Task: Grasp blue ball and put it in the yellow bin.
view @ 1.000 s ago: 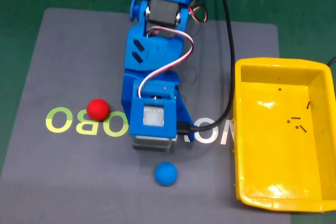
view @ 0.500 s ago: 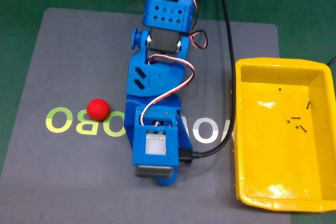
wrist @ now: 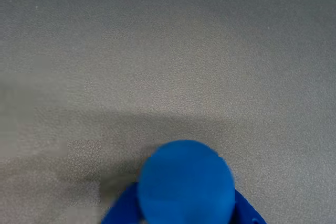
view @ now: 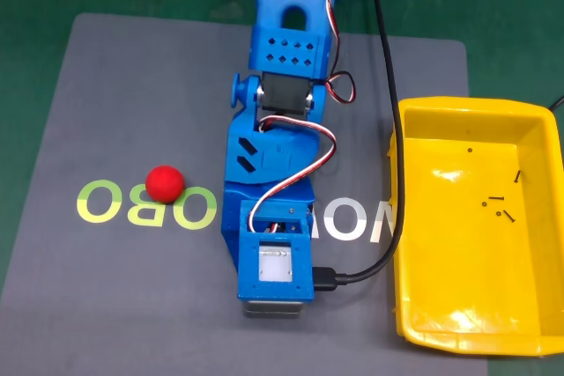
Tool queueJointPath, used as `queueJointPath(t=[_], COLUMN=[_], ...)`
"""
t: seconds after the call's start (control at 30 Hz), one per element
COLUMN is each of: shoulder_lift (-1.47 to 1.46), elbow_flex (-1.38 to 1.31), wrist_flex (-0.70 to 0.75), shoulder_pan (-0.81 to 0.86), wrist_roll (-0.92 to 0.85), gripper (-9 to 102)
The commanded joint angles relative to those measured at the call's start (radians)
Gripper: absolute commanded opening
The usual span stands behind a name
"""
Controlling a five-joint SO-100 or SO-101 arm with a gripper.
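The blue ball lies on the grey mat, low in the wrist view, with a blue finger on each side of it. I cannot tell if the gripper grips it. I judge the grasp is near; carrying it to the yellow bin remains.

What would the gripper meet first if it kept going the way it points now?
The blue ball: in the wrist view it sits right between the gripper fingers, on the grey mat. Depth is unclear; it may already touch.
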Motion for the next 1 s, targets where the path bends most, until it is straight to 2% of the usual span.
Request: queueJointPath(t=[0.0,0.33,0.97], shoulder_lift=[0.018,0.041,0.456], elbow_flex=[-0.077,-0.077,-0.057], wrist_flex=[-0.018,-0.02,0.011], shoulder_pan=[-0.012,-0.02,-0.195], wrist_roll=[0.018,0.035,0.124], gripper=[4,1,1])
